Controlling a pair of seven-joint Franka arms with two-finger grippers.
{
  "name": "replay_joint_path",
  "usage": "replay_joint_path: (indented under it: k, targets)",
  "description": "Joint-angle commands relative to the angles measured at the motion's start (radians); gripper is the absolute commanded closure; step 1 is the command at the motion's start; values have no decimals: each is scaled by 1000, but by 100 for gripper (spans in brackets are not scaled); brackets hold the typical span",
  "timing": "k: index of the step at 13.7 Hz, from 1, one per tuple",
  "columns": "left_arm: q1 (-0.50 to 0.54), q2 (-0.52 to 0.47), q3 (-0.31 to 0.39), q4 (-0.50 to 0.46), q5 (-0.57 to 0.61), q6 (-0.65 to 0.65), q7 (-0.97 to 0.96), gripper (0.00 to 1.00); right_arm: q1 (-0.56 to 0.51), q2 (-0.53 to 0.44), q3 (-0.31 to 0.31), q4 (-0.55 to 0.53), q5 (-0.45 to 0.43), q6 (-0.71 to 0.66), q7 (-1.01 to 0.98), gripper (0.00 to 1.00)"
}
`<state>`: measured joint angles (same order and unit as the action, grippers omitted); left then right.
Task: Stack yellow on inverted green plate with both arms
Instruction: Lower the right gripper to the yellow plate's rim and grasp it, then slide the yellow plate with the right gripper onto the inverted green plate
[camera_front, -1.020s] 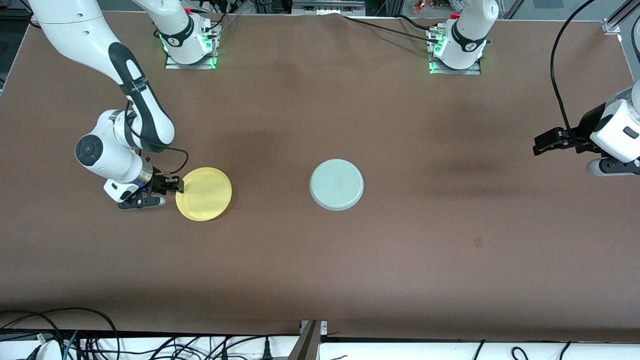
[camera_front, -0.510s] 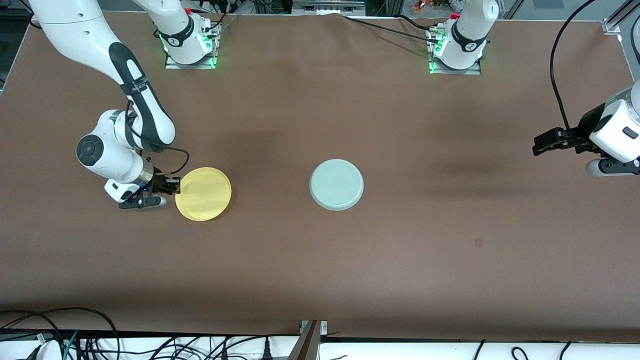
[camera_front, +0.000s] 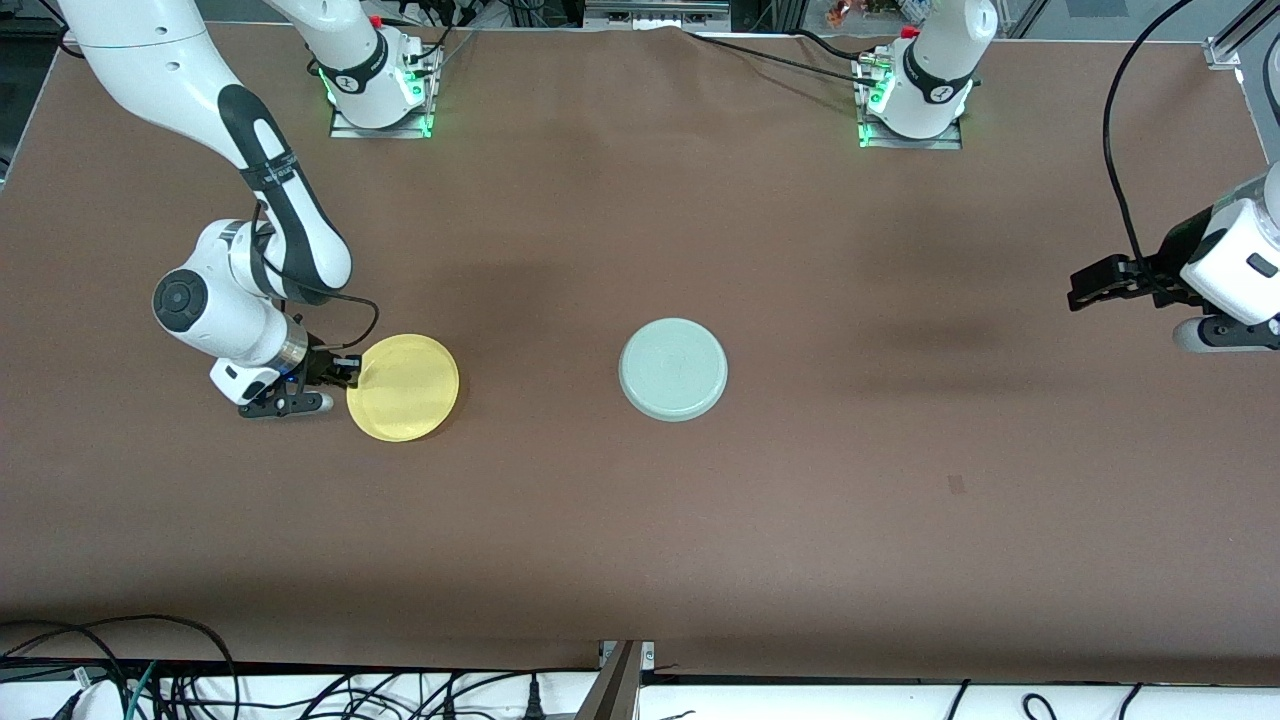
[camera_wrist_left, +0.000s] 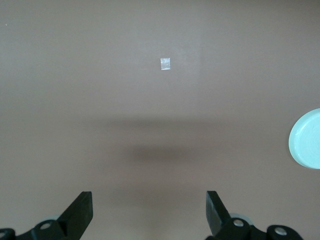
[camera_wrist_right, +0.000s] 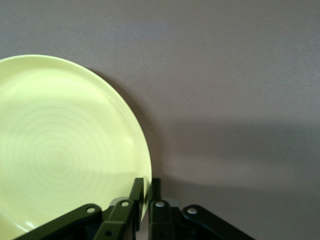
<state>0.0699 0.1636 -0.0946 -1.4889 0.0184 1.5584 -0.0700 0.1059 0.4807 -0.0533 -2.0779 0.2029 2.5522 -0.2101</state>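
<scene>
The yellow plate (camera_front: 403, 387) sits toward the right arm's end of the table, its rim pinched between the jaws of my right gripper (camera_front: 352, 374), which is shut on that edge. The right wrist view shows the yellow plate (camera_wrist_right: 60, 145) flat on the table, with the right gripper (camera_wrist_right: 147, 192) clamped on its rim. In the middle of the table the green plate (camera_front: 673, 369) lies upside down, ringed underside up. My left gripper (camera_front: 1078, 288) hangs open over the left arm's end of the table, holding nothing. The left wrist view catches an edge of the green plate (camera_wrist_left: 306, 138) beside the left gripper (camera_wrist_left: 149, 210).
The brown table cover (camera_front: 640, 520) stretches bare around both plates. A small pale tape square (camera_wrist_left: 165, 63) lies on it under the left arm, seen as a faint mark (camera_front: 956, 485) from the front. Cables (camera_front: 150, 670) hang along the table edge nearest the front camera.
My right gripper has closed on the yellow plate's rim, and the plate has shifted slightly toward the right arm's end. The left arm has not moved.
</scene>
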Motion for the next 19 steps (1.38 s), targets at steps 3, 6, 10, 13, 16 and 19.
replay_joint_path:
  k: [3, 6, 10, 13, 16, 19]
  targets:
    - [-19, -50, 16, -27, -3, -7, 18, 0, 0, -31, 38, 59, 21, -102, -18, 100]
    - [-19, -61, 18, -33, -18, -17, -11, 0, 0, -27, 70, 191, 50, -271, -11, 100]
    - [-21, -52, 18, -24, -18, -30, -51, 0, 3, -24, 151, 294, 70, -339, 52, 100]
    - [-9, -29, 10, -14, -18, -32, -51, 0, 61, -4, 214, 361, 70, -339, 234, 100]
    - [-6, -27, 9, -14, -18, -32, -50, 0, 203, 68, 214, 473, 70, -334, 502, 100]
    - [2, -26, 10, -14, -18, -32, -47, 0, 328, 175, 214, 603, 61, -323, 720, 100]
